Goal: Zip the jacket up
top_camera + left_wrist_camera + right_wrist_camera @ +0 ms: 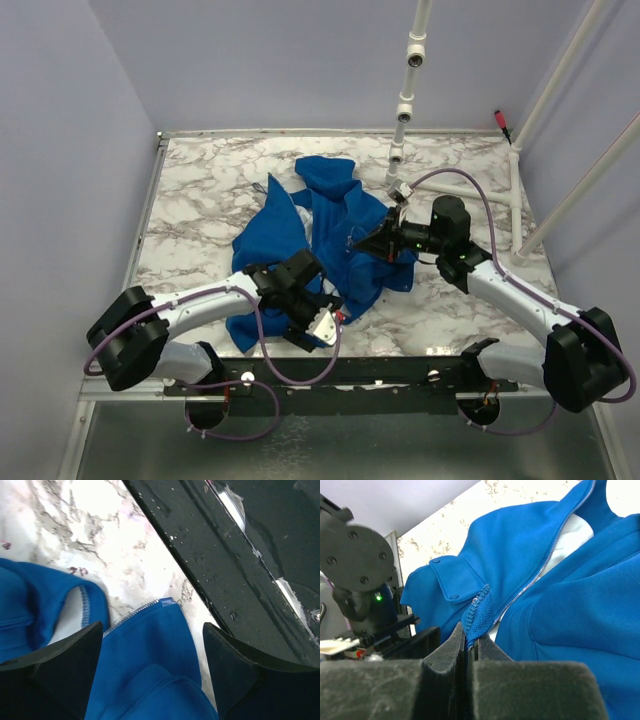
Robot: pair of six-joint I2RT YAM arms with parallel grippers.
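The blue jacket (300, 230) lies crumpled in the middle of the marble table (200, 190), partly open with pale lining showing. My right gripper (365, 243) is over its right side. In the right wrist view that gripper (470, 641) is shut on the blue zipper tape (479, 614) at the jacket's front edge, and the silver zipper teeth (545, 565) run up to the right. My left gripper (318, 325) hangs at the jacket's near hem. Its jaws (152, 647) stand open above the hem corner (145, 645), one finger on each side, touching nothing.
A black rail (400, 370) runs along the table's near edge, right beside the left gripper; it also fills the upper right of the left wrist view (240, 555). A white pipe frame (405, 100) stands at the back right. Purple cables loop from both arms.
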